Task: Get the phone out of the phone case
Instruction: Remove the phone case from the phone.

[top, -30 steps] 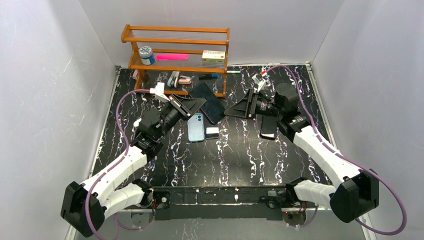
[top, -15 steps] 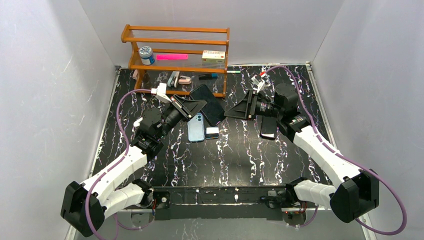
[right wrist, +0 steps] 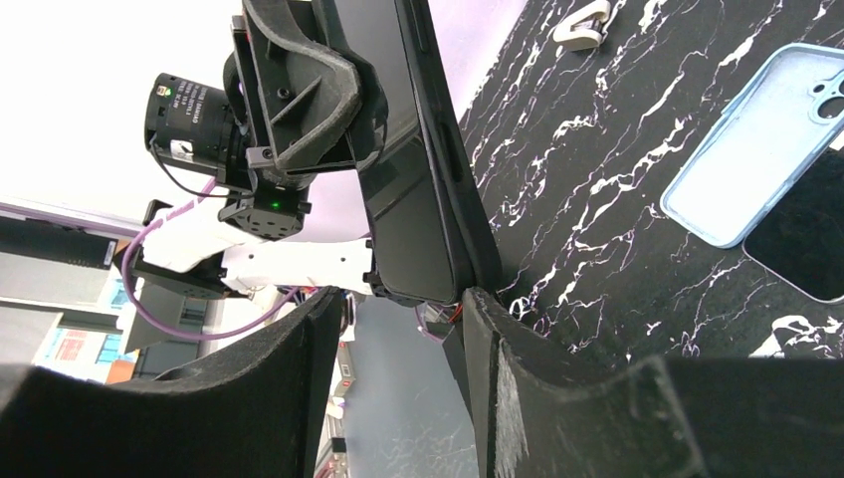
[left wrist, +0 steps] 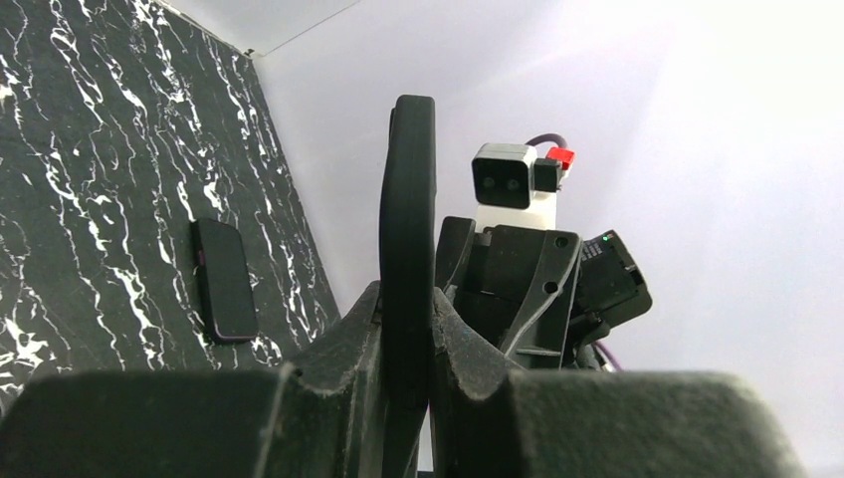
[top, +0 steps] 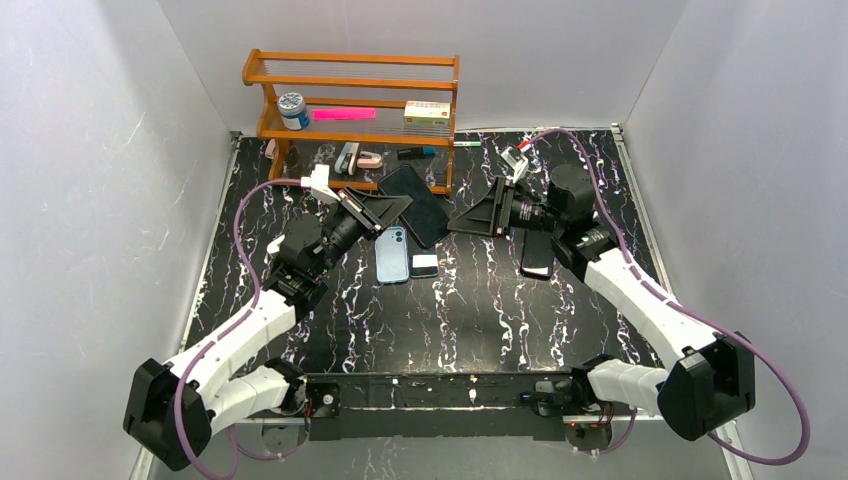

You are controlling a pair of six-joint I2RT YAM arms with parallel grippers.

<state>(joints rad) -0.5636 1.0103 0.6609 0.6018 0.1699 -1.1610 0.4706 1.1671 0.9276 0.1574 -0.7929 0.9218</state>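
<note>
Above the table [top: 480,300] near 12 o'clock, my left gripper [left wrist: 406,299] stayed clamped on the phone [left wrist: 408,199]. My right gripper [right wrist: 403,299], at its 3 o'clock, stayed half-open around one corner. Nothing moved, so the case [right wrist: 453,169] remained on.

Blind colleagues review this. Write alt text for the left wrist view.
The left gripper clamps a black cased phone upright, edge-on. Behind it sits the right arm's wrist camera; a dark phone lies flat on the marbled table, left.
</note>
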